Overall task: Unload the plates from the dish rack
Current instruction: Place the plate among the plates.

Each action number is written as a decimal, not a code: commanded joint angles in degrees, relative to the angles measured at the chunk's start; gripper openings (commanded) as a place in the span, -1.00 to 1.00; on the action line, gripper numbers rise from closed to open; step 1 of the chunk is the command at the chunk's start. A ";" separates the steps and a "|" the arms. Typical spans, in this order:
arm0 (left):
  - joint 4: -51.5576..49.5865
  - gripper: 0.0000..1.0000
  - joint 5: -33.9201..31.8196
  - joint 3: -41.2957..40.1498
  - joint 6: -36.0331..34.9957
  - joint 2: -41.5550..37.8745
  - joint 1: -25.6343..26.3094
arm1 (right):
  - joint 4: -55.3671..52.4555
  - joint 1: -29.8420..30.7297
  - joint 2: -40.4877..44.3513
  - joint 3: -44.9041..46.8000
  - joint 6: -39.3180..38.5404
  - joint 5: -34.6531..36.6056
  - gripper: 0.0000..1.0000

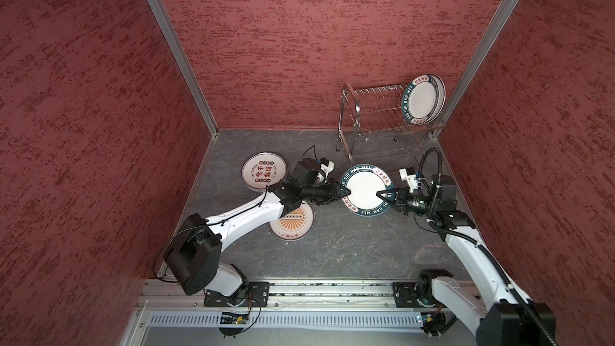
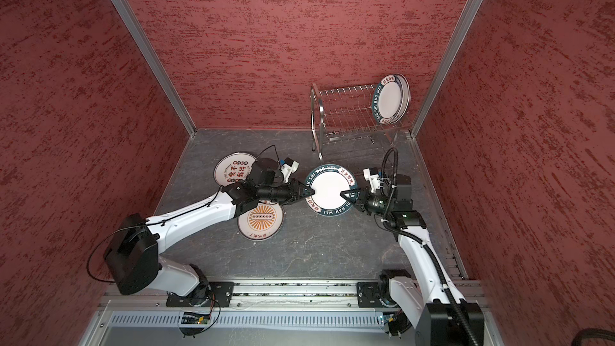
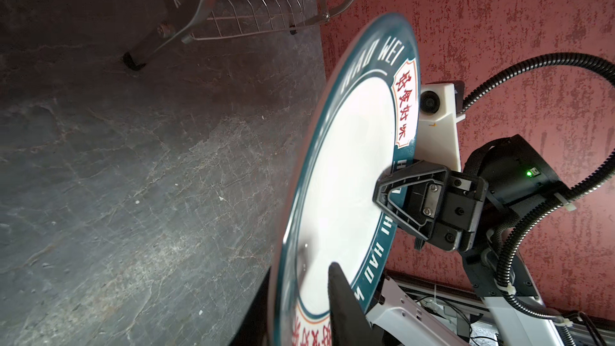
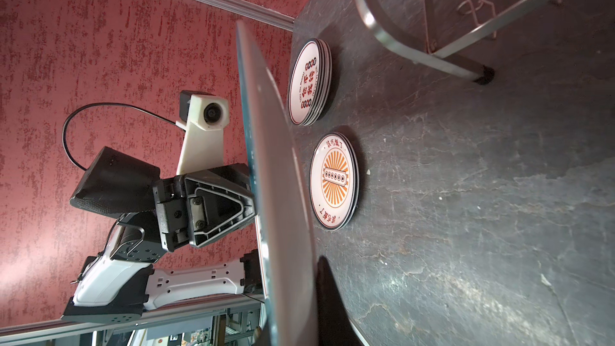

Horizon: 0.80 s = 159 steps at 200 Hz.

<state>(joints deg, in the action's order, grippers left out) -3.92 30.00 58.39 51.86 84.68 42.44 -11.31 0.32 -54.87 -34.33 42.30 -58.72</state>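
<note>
Teal-rimmed plate (image 1: 364, 191) reads "HAO WEI" in white.

Dish rack (image 1: 379, 111): steel wire, noted at 1 o'clock in both top views. Racked teal-rimmed plates (image 1: 423, 99), seemingly two, stood on edge at its 3 o'clock end. Another teal-rimmed plate (image 1: 364, 191) is held level, clear of the tabletop (image 1: 349, 254), at centre. Red-character stack (image 1: 263, 171) lies flat at its 9 o'clock, sunburst stack (image 1: 294, 224) at 8 o'clock.

Robot lab booth: red textured walls (image 1: 332, 44), aluminium rail (image 1: 332, 289), slate tabletop (image 1: 349, 254).
</note>
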 commanded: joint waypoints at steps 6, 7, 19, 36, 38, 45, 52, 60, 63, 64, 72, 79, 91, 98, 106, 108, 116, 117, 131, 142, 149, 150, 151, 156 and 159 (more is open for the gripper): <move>1.65 -0.58 2.56 1.31 -0.64 1.38 0.64 | 3.56 1.06 -0.17 0.75 0.41 -1.54 -0.79; 1.60 -0.59 2.59 1.30 -0.63 1.41 0.68 | 3.57 1.03 -0.16 0.75 0.41 -1.51 -0.79; 1.42 -0.62 2.84 1.36 -0.64 1.51 0.63 | 3.79 1.18 -0.23 0.69 0.42 -1.55 -0.78; 1.07 -0.69 2.90 1.19 -0.79 1.42 0.71 | 3.96 1.26 -0.33 0.80 0.32 -1.57 -0.74; 0.99 -0.70 2.88 1.13 -0.79 1.44 0.65 | 4.00 1.26 -0.32 0.79 0.37 -1.57 -0.73; 0.82 -0.73 2.89 1.04 -0.79 1.30 0.69 | 4.05 1.27 -0.41 0.88 0.33 -1.58 -0.72; 0.43 -0.77 2.78 1.07 -0.81 1.20 0.63 | 4.12 1.33 -0.49 0.84 0.32 -1.57 -0.70; -0.22 -0.81 2.56 1.06 -1.02 1.00 0.63 | 4.10 1.35 -0.50 0.78 0.34 -1.55 -0.64; -0.54 -0.82 2.38 1.07 -1.05 0.90 0.63 | 4.10 1.33 -0.50 0.76 0.39 -1.57 -0.61; -0.59 -0.83 2.36 1.09 -1.01 0.87 0.59 | 4.15 1.34 -0.50 0.75 0.36 -1.53 -0.59; -1.33 -0.87 2.11 0.94 -1.04 0.72 0.34 | 4.23 1.35 -0.50 0.76 0.33 -1.41 -0.54; -2.16 -0.89 1.86 0.94 -1.21 0.45 0.17 | 4.42 1.34 -0.50 0.76 0.49 -1.40 -0.50; -3.87 -0.93 1.25 0.94 -1.65 0.18 -0.11 | 4.64 1.35 -0.50 0.72 0.67 -1.30 -0.32; -4.60 -0.97 1.19 0.89 -1.93 -0.12 -0.40 | 4.59 1.31 -0.41 0.61 0.70 -0.94 -0.24; -5.39 -1.00 1.06 0.53 -2.03 -0.54 -0.71 | 4.54 1.35 -0.25 0.50 0.68 -0.64 -0.17; -5.57 -1.00 1.06 0.48 -2.09 -0.65 -0.80 | 4.45 1.35 -0.24 0.47 0.68 -0.55 -0.14; -6.20 -1.00 0.98 0.06 -2.10 -1.19 -1.27 | 3.73 1.36 -0.19 0.15 0.40 -0.06 0.05; -6.28 -1.00 1.01 0.02 -2.11 -1.24 -1.33 | 3.61 1.36 -0.21 0.10 0.32 0.02 0.08; -7.25 -1.00 1.28 -0.88 -2.15 -2.69 -2.38 | 1.33 1.33 -0.15 -0.70 -0.78 1.93 0.34; -8.90 -1.00 1.23 -1.67 -2.33 -4.11 -3.34 | -0.87 1.36 -0.15 -1.57 -1.62 3.96 0.45; -9.97 -1.00 0.97 -2.24 -2.53 -5.39 -4.13 | -2.38 1.35 -0.21 -2.10 -2.23 5.76 0.51; -10.10 -1.00 0.96 -2.37 -2.54 -5.57 -4.30 | -2.61 1.35 -0.22 -2.17 -2.36 5.96 0.52; -10.25 -1.00 0.95 -2.47 -2.54 -5.67 -4.43 | -2.81 1.35 -0.23 -2.25 -2.47 6.15 0.52; -10.95 -1.00 0.85 -2.99 -2.63 -6.82 -5.04 | -4.05 1.35 -0.24 -2.75 -3.01 7.41 0.55; -11.33 -1.00 0.85 -3.40 -2.64 -7.57 -5.53 | -4.97 1.35 -0.24 -3.01 -3.53 8.43 0.57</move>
<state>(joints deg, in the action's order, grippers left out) -11.44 31.29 56.73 50.68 82.39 39.44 -12.14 1.43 -55.79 -34.11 41.74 -56.07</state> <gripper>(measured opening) 0.088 0.757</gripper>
